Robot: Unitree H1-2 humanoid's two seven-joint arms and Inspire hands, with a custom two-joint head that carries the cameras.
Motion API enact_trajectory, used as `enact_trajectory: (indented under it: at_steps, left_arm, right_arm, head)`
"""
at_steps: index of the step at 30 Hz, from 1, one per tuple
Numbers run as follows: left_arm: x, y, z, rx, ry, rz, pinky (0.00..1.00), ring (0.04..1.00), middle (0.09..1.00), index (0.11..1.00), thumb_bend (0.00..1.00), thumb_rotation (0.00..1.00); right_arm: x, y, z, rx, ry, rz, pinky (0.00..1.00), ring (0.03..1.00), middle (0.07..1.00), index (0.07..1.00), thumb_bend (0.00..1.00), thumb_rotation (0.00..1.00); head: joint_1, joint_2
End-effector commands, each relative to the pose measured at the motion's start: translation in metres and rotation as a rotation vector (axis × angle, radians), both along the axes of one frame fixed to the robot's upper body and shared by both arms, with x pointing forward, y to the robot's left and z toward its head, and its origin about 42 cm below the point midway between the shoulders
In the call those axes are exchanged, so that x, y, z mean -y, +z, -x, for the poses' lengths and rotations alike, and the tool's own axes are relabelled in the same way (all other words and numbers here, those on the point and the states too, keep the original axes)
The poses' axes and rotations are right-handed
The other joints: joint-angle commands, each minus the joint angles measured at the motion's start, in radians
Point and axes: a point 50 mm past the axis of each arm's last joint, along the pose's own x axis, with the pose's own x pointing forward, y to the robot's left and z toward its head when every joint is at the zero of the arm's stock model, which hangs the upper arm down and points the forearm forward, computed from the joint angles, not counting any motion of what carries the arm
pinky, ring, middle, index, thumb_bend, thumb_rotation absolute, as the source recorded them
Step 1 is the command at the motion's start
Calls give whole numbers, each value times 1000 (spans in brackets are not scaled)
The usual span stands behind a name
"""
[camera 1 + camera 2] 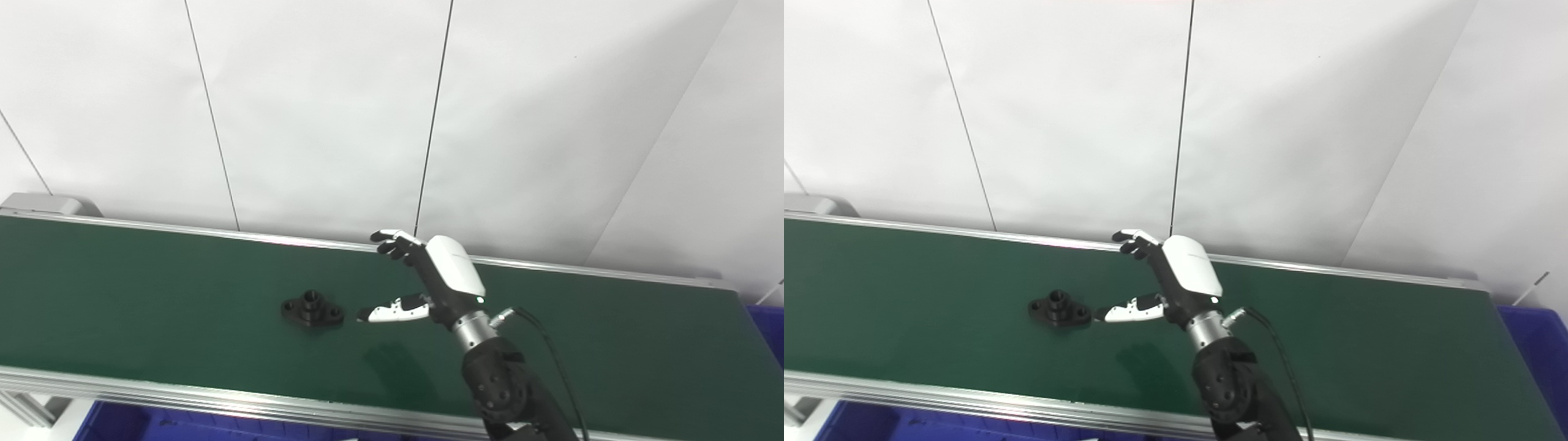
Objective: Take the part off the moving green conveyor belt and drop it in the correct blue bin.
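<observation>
One black flanged part (312,309) lies on the green belt (153,288), just beside the right hand (429,275), whose fingers are spread, empty. Likely rigid, dense metal; pinch the raised central boss.

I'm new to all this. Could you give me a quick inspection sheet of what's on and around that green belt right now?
Surface: green conveyor belt with silver rails.
Job's things: black metal flanged part lying flat on belt; blue plastic bins at right and below near rail.
Clutter: nothing seen.
Hands: right hand open, raised beside part, thumb near but apart; left hand not in view.
Cables: black cable along right forearm.
Surroundings: white panelled wall.
</observation>
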Motion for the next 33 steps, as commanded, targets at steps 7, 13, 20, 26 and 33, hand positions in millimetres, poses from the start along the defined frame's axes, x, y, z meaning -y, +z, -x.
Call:
enact_trajectory:
  at_steps: [7,13,20,26,33]
  left_arm:
    - [9,12,0,129,10,47,668,741,784,767,832,152]
    - [13,13,4,169,13,56,641,718,764,755,819,172]
    - [17,14,2,185,9,67,640,715,762,753,827,155]
    - [19,14,0,197,6,63,631,716,766,758,834,158]
    - [20,15,-1,200,1,68,623,715,769,764,834,158]
  right_arm:
    - [-21,10,-18,44,37,70,654,708,726,784,852,360]
    - [-25,1,-29,7,32,179,679,749,761,805,872,389]
    - [-29,-6,-43,5,34,337,698,777,804,827,892,444]
    - [-31,-9,-53,9,34,427,698,770,803,828,897,432]
    - [-30,-10,-61,13,46,503,694,767,791,821,885,415]
  head:
    - [8,3]
    - [16,6]
    - [24,8]
    - [27,11]
    - [32,14]
